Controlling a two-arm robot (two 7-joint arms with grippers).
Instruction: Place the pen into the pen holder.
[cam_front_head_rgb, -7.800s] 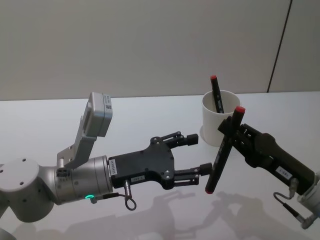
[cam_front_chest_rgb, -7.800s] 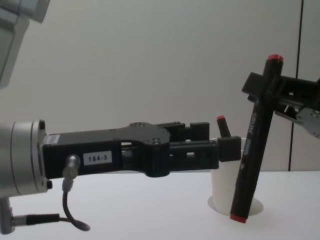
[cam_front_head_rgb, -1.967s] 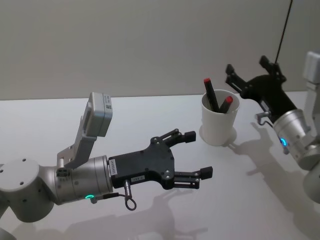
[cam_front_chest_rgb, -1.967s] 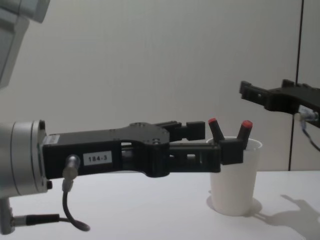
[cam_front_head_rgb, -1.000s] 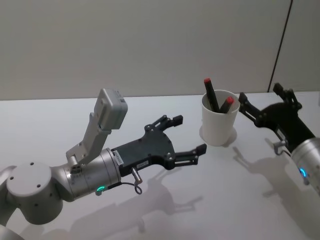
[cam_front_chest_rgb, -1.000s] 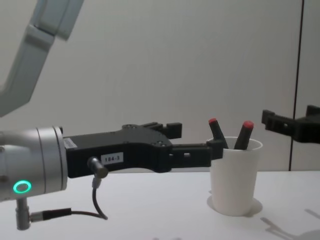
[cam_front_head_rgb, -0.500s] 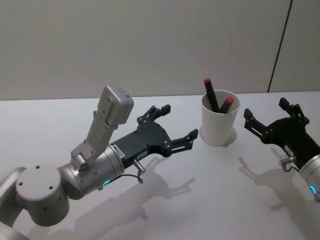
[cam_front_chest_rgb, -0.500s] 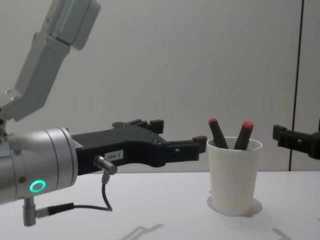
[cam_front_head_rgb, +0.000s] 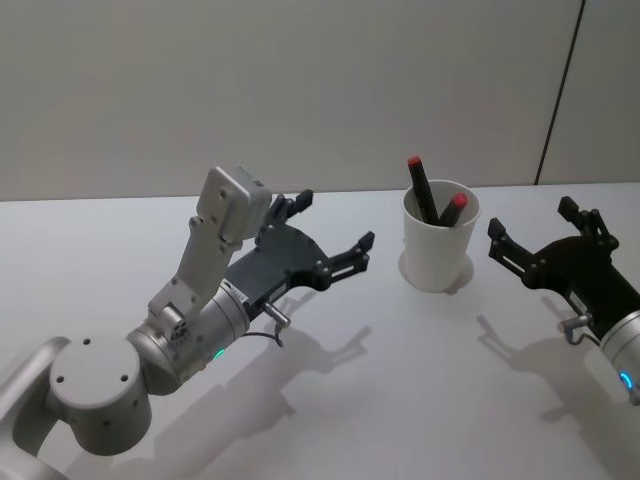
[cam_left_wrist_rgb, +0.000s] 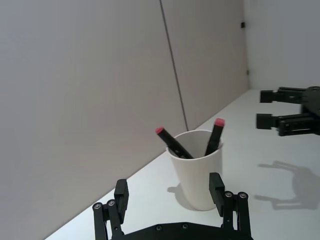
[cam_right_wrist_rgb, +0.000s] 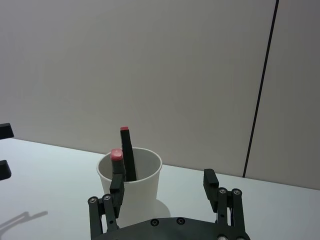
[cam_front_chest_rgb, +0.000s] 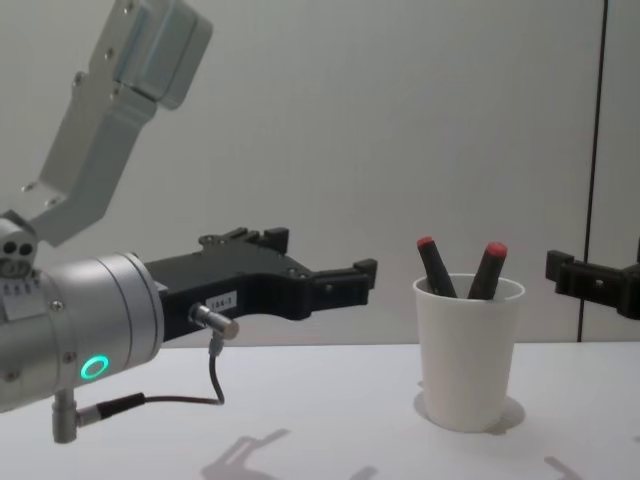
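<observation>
Pen holder (cam_front_chest_rgb: 468, 352) stands upright on white table (cam_front_chest_rgb: 330, 420), toward right. Two black pens with red caps (cam_front_chest_rgb: 437, 267) (cam_front_chest_rgb: 487, 270) stick out above its rim, leaning apart. Left gripper (cam_front_chest_rgb: 320, 265) hovers above table, left of pen holder and apart from it, fingers spread, empty. Right gripper (cam_front_chest_rgb: 590, 282) pokes in at right edge, right of pen holder, level with rim, not touching.

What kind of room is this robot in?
Probably a robot test room or lab. A bare white table stands against plain grey wall panels, and on it sits one paper cup with two pens, between two robot grippers, left and right.
</observation>
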